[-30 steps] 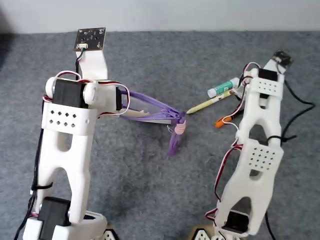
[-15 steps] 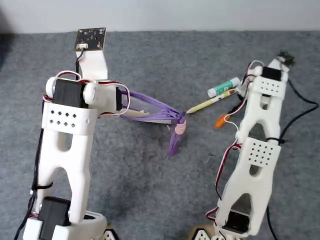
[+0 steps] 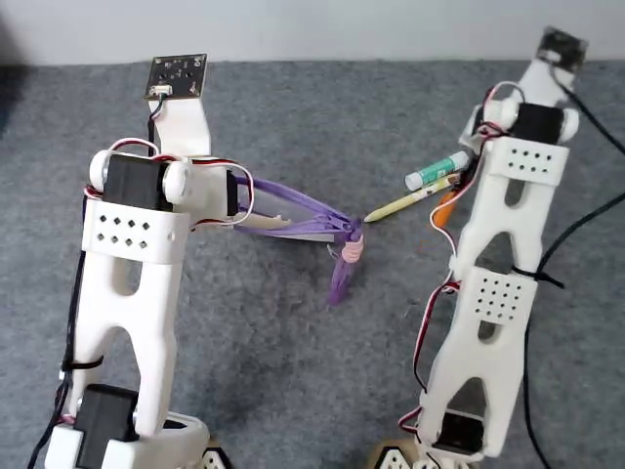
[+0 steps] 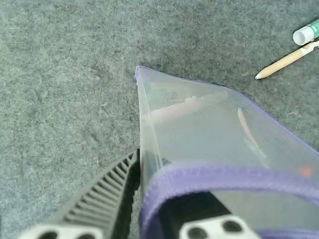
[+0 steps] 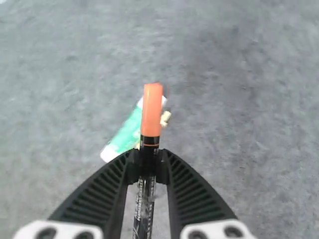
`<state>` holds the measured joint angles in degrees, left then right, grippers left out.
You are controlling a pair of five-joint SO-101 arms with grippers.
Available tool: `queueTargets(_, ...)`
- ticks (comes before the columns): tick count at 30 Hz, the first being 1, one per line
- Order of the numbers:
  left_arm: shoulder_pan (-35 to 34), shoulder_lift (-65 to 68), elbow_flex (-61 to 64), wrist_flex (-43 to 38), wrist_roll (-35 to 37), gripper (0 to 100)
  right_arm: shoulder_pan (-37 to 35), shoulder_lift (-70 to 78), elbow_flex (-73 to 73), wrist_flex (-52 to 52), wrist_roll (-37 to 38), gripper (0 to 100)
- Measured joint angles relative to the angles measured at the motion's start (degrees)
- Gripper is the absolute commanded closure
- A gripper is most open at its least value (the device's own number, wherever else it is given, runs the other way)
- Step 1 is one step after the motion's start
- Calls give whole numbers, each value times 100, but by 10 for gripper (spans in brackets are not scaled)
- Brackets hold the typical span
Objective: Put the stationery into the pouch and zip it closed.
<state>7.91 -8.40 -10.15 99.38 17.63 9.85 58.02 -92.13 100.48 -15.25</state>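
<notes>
Orange is the cap of the marker (image 5: 151,109) that the right tool (image 5: 149,162) holds. The two jaws sit narrow and tight on the marker's dark body. The orange cap sticks out past the tips. Just beyond those tips, down on the grey worktop (image 5: 249,74), lies the green and white glue stick (image 5: 127,137). In the high view the pencil (image 3: 410,202) lies right beside the glue stick, on the side nearer the pouch.

The left tool (image 4: 149,199) pinches the purple rim of the see-through pouch (image 4: 209,129). One jaw is outside the wall and one is inside. The pouch stretches away from this tool, and its far end, with the pink zip pull (image 3: 350,249), is close to the pencil's tip. The mouth looks open a little.

I think the step in hand is carrying the marker to the pouch. The glue stick and pencil are not in yet, and the zip is not shut.

Next, the right tool needs to bring the marker across to the pouch mouth near the left tool. It should turn the marker to line up with the long opening, slide it in, and then let go. The pouch is soft and the mouth is thin, so the marker could bump the rim. The left tool should hold tight.
</notes>
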Motion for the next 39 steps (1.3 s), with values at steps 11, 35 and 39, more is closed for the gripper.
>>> queueTargets(11,0,0,0,0,0,988,-853,-3437,3156,0,35,991)
queueTargets(35,0,0,0,0,0,988,-3930,-9222,7138,-1090,-220,991)
queueTargets(39,0,0,0,0,0,988,-3956,-9679,8097,-2347,-299,991)
